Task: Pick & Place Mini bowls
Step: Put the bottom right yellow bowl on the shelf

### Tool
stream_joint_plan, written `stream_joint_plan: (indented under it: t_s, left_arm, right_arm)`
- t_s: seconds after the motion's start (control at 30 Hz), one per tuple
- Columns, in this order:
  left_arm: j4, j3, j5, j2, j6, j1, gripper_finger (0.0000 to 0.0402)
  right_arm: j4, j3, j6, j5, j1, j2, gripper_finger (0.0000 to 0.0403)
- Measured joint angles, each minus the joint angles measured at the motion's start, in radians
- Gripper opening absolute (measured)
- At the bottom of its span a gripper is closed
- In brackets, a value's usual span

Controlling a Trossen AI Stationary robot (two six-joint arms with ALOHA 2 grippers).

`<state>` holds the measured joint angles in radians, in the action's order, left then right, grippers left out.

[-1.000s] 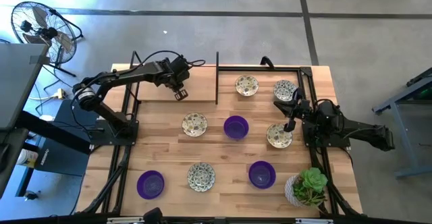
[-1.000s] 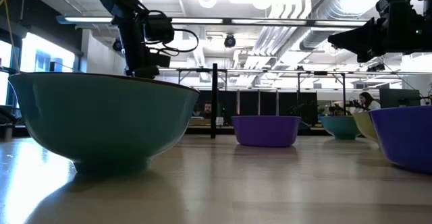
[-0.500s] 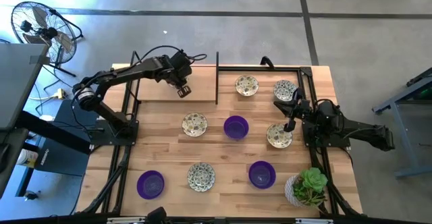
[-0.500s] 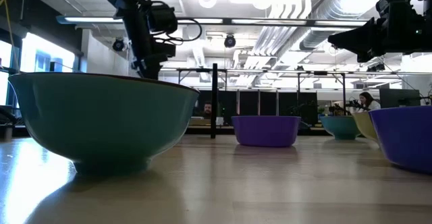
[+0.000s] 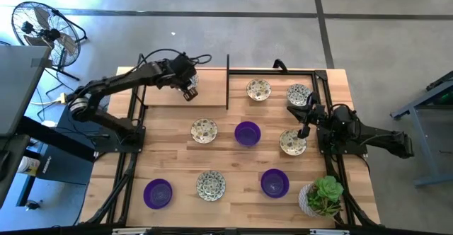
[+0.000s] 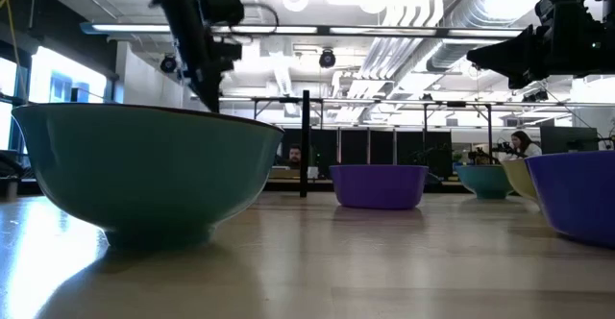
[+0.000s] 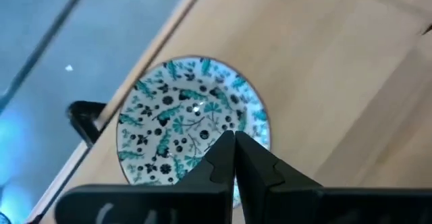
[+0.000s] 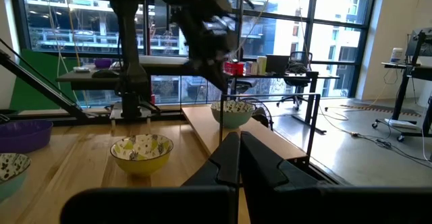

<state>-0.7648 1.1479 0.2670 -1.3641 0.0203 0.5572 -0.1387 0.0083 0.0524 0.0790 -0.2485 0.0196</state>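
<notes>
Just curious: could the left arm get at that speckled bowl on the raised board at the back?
Probably yes. The left pincer hangs shut right above that speckled bowl, with nothing between them; it would need to open first.

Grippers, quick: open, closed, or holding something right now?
Left gripper: closed, empty, above a speckled bowl at the table's far left.
Right gripper: closed, holding nothing, at the table's right side.
</notes>
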Motion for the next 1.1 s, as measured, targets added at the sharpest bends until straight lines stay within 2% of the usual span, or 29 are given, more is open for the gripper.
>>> stream_joint_plan:
  t_s: [0.1, 0.23, 0.4, 0.63, 0.97, 1.1]
  left_arm:
    - [0.075, -0.046, 0.040, 0.109, -0.044, -0.075, 0.0001]
    - [0.221, -0.174, 0.035, 0.232, -0.130, -0.184, 0.0001]
    - [0.440, -0.332, 0.032, 0.305, -0.164, -0.352, 0.0001]
    - [0.733, -0.447, 0.037, 0.266, -0.159, -0.539, 0.0000]
    - [0.886, -0.458, 0.066, 0.142, -0.125, -0.731, 0.0000]
    - [0.979, -0.463, 0.085, 0.092, -0.098, -0.769, 0.0000]
  right_arm:
    - [0.000, 0.000, 0.000, 0.000, 0.000, 0.000, 0.0000]
    - [0.000, 0.000, 0.000, 0.000, 0.000, 0.000, 0.0000]
    - [0.000, 0.000, 0.000, 0.000, 0.000, 0.000, 0.0000]
    - [0.000, 0.000, 0.000, 0.000, 0.000, 0.000, 0.0000]
    - [0.000, 0.000, 0.000, 0.000, 0.000, 0.000, 0.0000]
    - [0.000, 0.000, 0.000, 0.000, 0.000, 0.000, 0.0000]
